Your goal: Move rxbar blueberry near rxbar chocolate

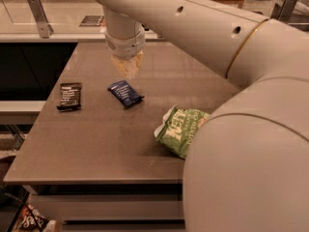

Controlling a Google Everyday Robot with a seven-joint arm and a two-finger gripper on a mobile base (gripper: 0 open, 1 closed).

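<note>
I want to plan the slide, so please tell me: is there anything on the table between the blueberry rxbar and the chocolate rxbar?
Nothing visible. Only bare table lies between the rxbar blueberry and the rxbar chocolate. The green bag is on the other side, and the claw hangs over the blueberry bar.

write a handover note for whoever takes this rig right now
Gripper: hangs just above the rxbar blueberry, not holding it.
Things: rxbar blueberry lies flat on the table, to the right of the rxbar chocolate in the camera view, with a gap between them.
Done: the bars look near each other.
Left: probably only lifting the arm away; nudge closer if that gap is judged too wide.
</note>
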